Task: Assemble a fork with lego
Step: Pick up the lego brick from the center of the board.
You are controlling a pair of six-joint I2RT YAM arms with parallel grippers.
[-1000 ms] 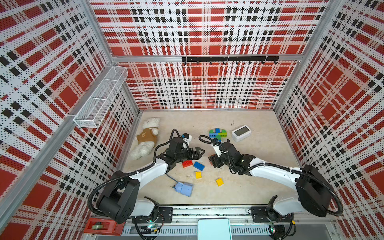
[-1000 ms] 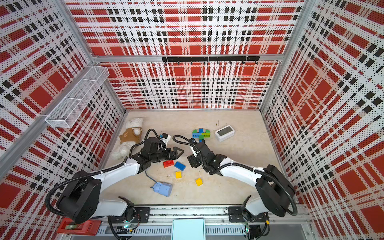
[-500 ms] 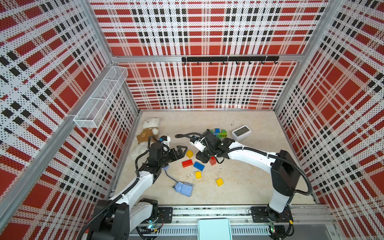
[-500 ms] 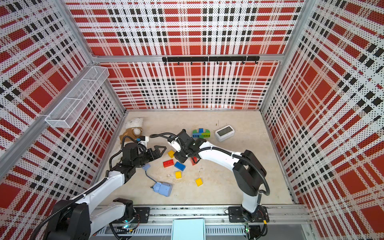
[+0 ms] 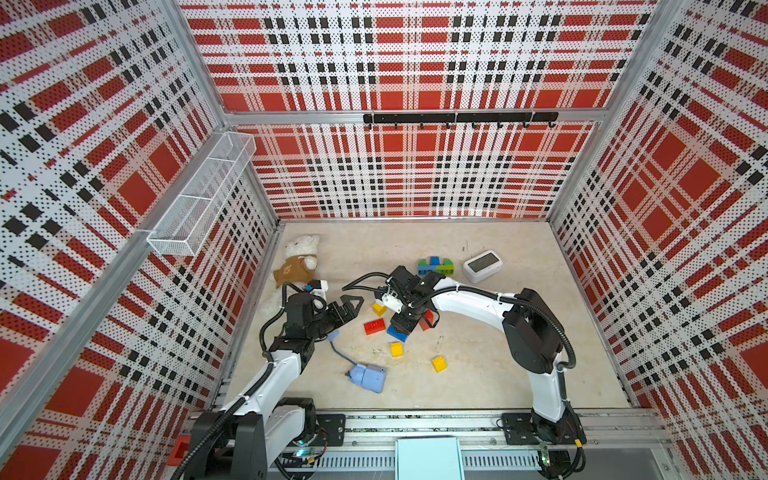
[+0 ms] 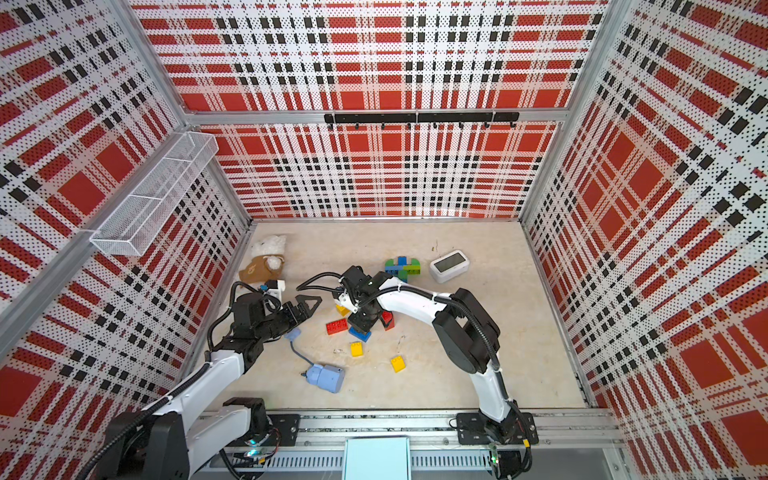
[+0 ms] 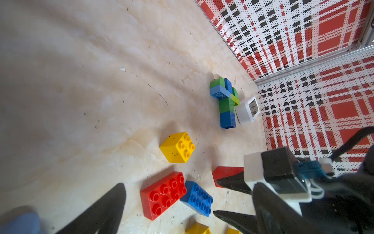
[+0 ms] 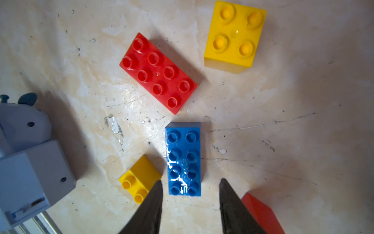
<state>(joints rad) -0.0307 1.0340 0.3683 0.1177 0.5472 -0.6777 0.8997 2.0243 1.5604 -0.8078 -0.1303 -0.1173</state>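
Loose lego lies mid-table: a red oblong brick (image 5: 374, 327), a blue oblong brick (image 8: 183, 160), a second red brick (image 5: 428, 320) and three yellow bricks (image 5: 378, 308) (image 5: 397, 349) (image 5: 439, 363). A joined green and blue lego piece (image 5: 434, 266) lies farther back. My right gripper (image 8: 190, 181) points down over the blue brick's near end. It is open; the fingers (image 8: 155, 202) straddle that end without clamping it. To the left of the bricks my left gripper (image 5: 353, 307) is wide open and holds nothing.
A pale-blue box with a cord (image 5: 368, 376) lies near the front. A teddy bear (image 5: 299, 257) sits by the left wall and a small white clock (image 5: 482, 266) at the back right. A wire basket (image 5: 199, 199) hangs on the left wall.
My left arm has drawn back to the left, uncovering a yellow brick. My right gripper has narrowed and come down over the blue brick.
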